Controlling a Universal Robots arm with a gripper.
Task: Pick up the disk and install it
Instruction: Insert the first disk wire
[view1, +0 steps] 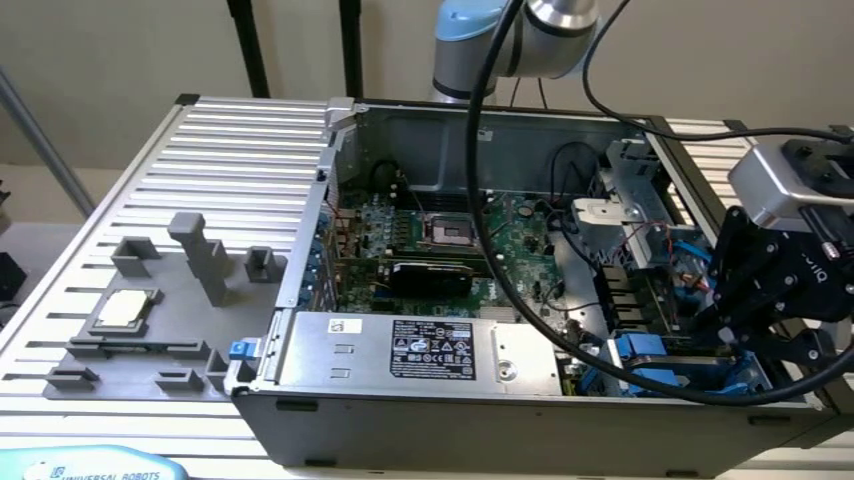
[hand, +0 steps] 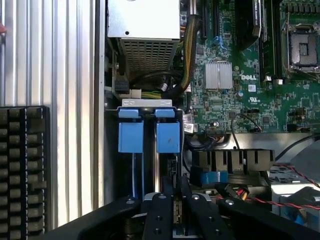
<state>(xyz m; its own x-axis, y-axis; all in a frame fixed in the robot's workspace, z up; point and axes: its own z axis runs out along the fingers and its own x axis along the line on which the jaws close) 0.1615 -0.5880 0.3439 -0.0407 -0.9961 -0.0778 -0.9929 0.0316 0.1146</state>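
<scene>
My gripper hangs over the drive bay at the near corner of the open computer case, on the exterior view's right. Its two black fingers stand close together on a thin slab seen edge-on, which I take for the disk. Most of the disk is hidden by the fingers and the bay. Two blue carrier tabs sit side by side in the bay just beyond the fingertips. Blue bay parts show under the gripper.
A large silver box with a black-and-white label lies along the case's front. The green motherboard fills the middle, crossed by thick black cables. A grey fixture holding a small square chip sits on the ribbed table.
</scene>
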